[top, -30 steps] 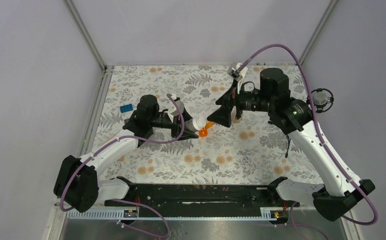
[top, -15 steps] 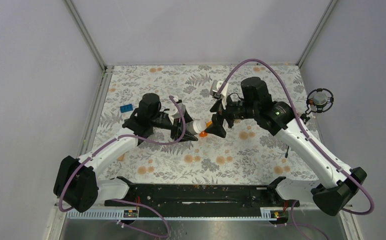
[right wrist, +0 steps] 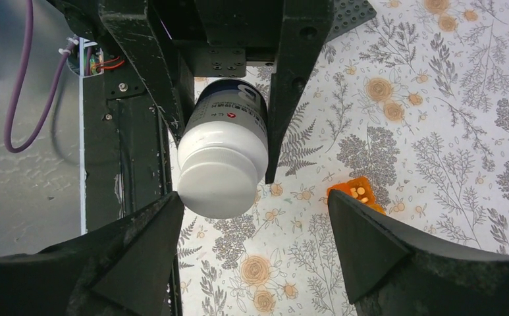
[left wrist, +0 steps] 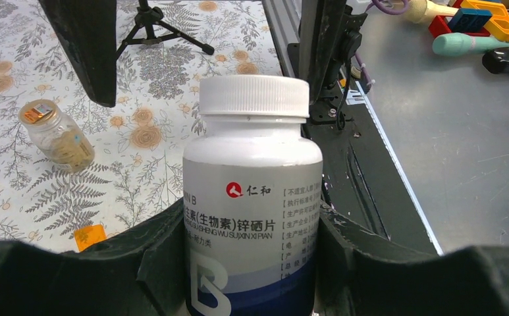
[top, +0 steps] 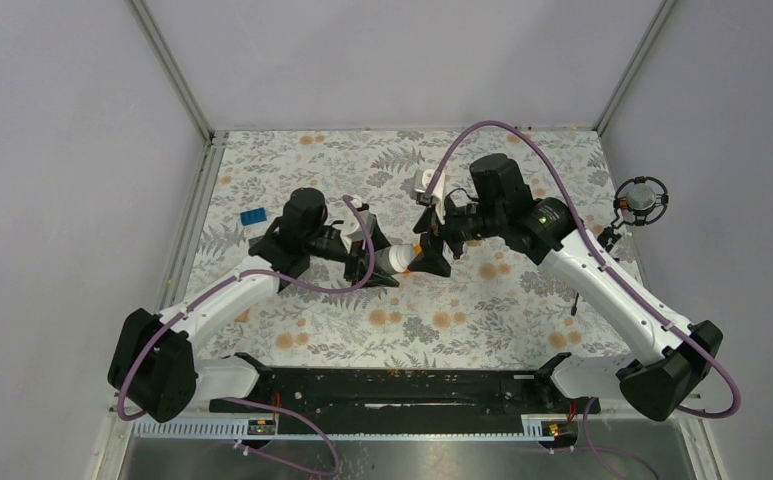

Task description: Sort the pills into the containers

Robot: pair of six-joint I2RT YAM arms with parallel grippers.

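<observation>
**A:** From above, where is the white bottle [top: 397,261]?

**B:** It is held sideways over the flowered table [top: 292,160], clamped in the left gripper [top: 380,263]. Its top points at the right gripper [top: 430,258], which is close against that end. An orange box [top: 418,247] sits just beside the bottle.

**A:** And the left wrist camera?

**B:** Both fingers press on the bottle's label, so I judge the hold firm. The cap [left wrist: 254,95] is on. A clear bottle [left wrist: 57,135] stands on the table, well apart from the white one.

**A:** The right wrist?

**B:** The jaws are spread wide, one finger on each side of the cap, and neither touches it. The orange box lies open near the bottle, with pills inside.

**A:** So how should it go?

**B:** Uncapping looks like the step in hand. Centre the cap first (it sits nearer one finger than the other). Slide on until the pads cover only the cap, then close and twist while the left gripper stays rigid. With the bottle sideways, pills could spill once the cap is off.
</observation>
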